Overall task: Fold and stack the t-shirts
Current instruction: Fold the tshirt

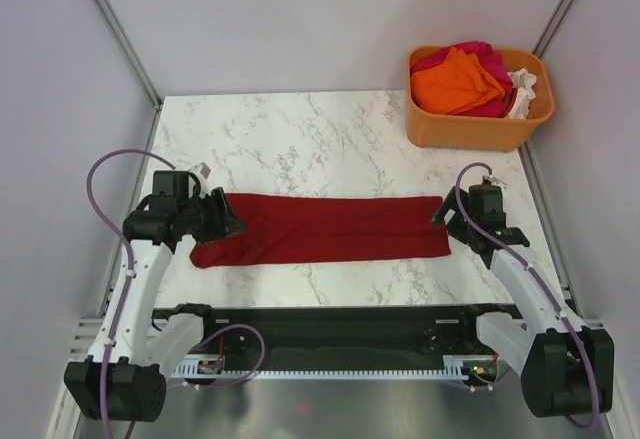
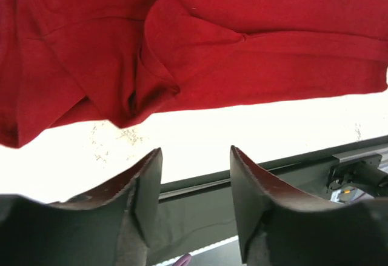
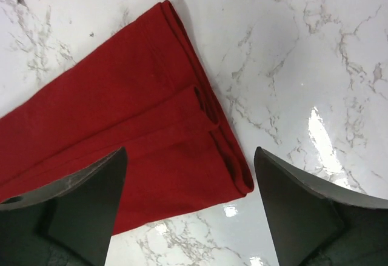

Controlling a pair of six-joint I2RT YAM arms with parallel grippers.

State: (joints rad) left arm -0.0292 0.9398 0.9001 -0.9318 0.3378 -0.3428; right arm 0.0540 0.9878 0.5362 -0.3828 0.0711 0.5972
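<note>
I'm seeing the dark red t-shirt (image 1: 320, 229) lying folded into a long band across the table (image 1: 300, 129). An orange t-shirt (image 1: 455, 81), a magenta t-shirt (image 1: 470, 51) and a white t-shirt (image 1: 522, 89) are sitting crumpled in the tub (image 1: 470, 131).

Table: white marble-patterned top (image 1: 300, 129), grey-veined and glossy.
Walls: plain pale panels (image 1: 330, 19) at the back and both sides.
Frame: slanting aluminium posts (image 1: 115, 24) at the back corners.
Near edge: black rail (image 1: 330, 324), with a brushed metal surface (image 1: 330, 409) below it.
Light: bright glare (image 3: 321, 136) on the table.
</note>
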